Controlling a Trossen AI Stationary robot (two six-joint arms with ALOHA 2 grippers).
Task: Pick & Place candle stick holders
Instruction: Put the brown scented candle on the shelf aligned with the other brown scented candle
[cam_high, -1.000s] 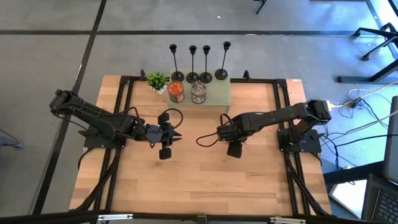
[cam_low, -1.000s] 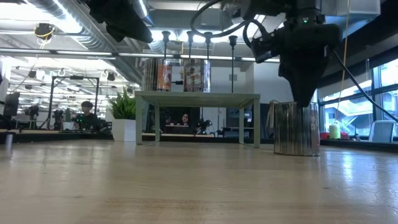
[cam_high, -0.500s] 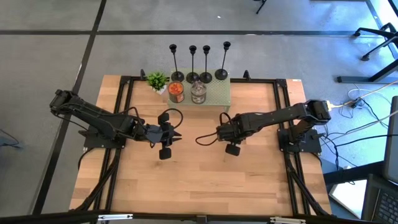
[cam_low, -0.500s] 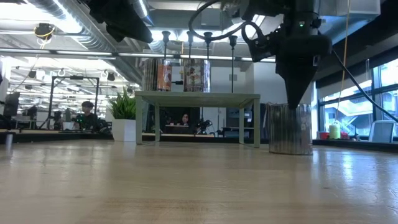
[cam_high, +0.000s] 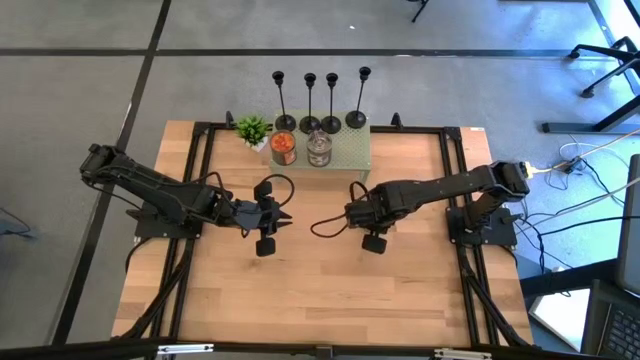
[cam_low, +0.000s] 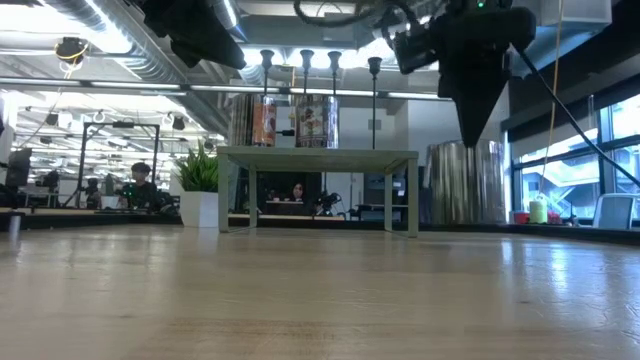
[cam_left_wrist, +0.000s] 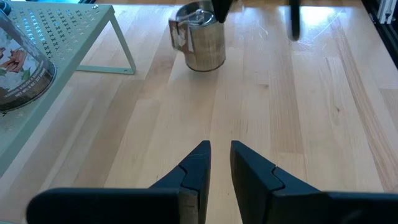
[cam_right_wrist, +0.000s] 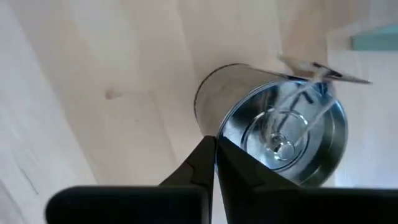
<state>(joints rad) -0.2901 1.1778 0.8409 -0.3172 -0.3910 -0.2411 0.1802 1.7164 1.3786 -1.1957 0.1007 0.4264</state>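
Progress nil as far as visible. Four candle stick holders (cam_high: 330, 123) standing upright in a row along the far edge of green perforated riser (cam_high: 350, 150); none lifted, none set down elsewhere. All four pick-and-place moves judged outstanding.

Right tool (cam_right_wrist: 214, 144) closed, fingertips together, gripping shiny metal can by its rim; positioned over mid-surface, short of the riser. Left tool (cam_left_wrist: 219, 148) narrowly parted, empty, waiting over the wooden surface (cam_high: 320, 290) left of centre, pointed toward the right arm.

Other items noted:
- Orange-topped metal can (cam_high: 284, 148) and silver-topped metal can, both labelled, on the riser's near half, directly in front of the holders.
- Small green potted plant (cam_high: 253, 130) at the riser's left end.
- Metal can lifted off the surface, between the arms and the riser's right leg.

Obstruction assessment: cans block a straight low approach to the two middle holders; stems thin and close together, so likely to be knocked by a tool passing between them. Rightmost holder judged least obstructed. Placement spot not identifiable.
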